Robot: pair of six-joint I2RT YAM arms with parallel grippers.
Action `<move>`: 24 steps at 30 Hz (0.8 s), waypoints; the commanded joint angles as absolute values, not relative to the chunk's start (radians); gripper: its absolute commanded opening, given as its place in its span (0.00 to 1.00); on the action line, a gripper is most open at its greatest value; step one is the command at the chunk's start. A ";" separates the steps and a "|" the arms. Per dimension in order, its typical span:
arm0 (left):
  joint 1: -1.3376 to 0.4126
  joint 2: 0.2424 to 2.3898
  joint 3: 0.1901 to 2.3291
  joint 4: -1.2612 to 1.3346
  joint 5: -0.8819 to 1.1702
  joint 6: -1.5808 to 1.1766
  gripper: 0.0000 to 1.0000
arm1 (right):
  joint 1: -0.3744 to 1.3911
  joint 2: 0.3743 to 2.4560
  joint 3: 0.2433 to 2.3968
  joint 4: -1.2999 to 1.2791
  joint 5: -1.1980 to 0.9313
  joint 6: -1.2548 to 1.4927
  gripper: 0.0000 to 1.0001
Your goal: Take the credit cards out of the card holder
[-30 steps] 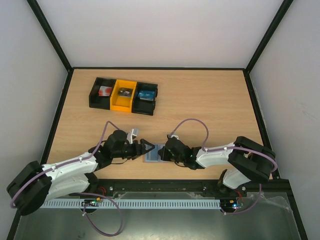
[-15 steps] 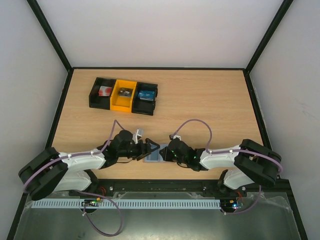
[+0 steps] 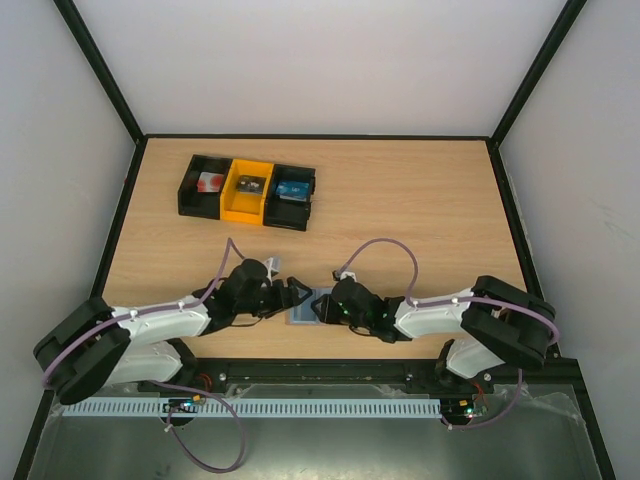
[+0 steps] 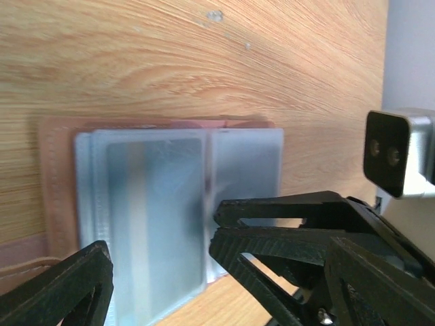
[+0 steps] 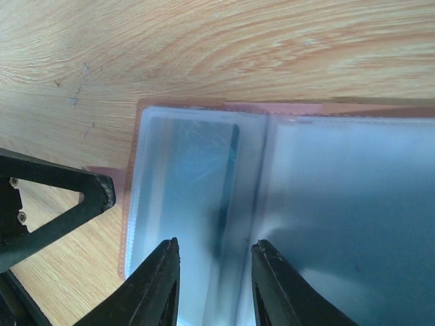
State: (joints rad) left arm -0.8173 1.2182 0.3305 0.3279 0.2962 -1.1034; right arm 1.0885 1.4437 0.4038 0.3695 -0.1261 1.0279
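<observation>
Card holder (image 3: 306, 306) lies open and flat near the table's (image 3: 420, 200) front edge, a greyish card (image 4: 156, 217) in one sleeve, left gripper (image 4: 160, 251) spread wide over it, right gripper (image 5: 214, 272) narrowly parted at the fold, clamping nothing, bins (image 3: 247, 190) well apart.

The left arm (image 3: 160, 322) and right arm (image 3: 440, 312) stretch low and inward, tips nearly meeting. The left fingers (image 4: 68, 285) spread wide; the right fingers (image 5: 160, 285), narrowly parted, point between them.
</observation>
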 commanded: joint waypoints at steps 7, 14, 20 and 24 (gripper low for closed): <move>-0.770 1.147 0.327 0.206 0.217 -1.039 0.78 | 1.109 1.501 0.494 0.216 -0.016 0.996 0.29; -0.765 1.161 0.305 0.246 0.237 -1.051 0.70 | 1.111 1.518 0.477 0.188 0.024 0.991 0.24; -0.762 1.173 0.301 0.260 0.246 -1.054 0.58 | 1.111 1.520 0.459 0.188 0.037 0.987 0.14; -0.761 1.173 0.297 0.288 0.271 -1.070 0.57 | 1.111 1.531 0.460 0.182 0.041 0.979 0.10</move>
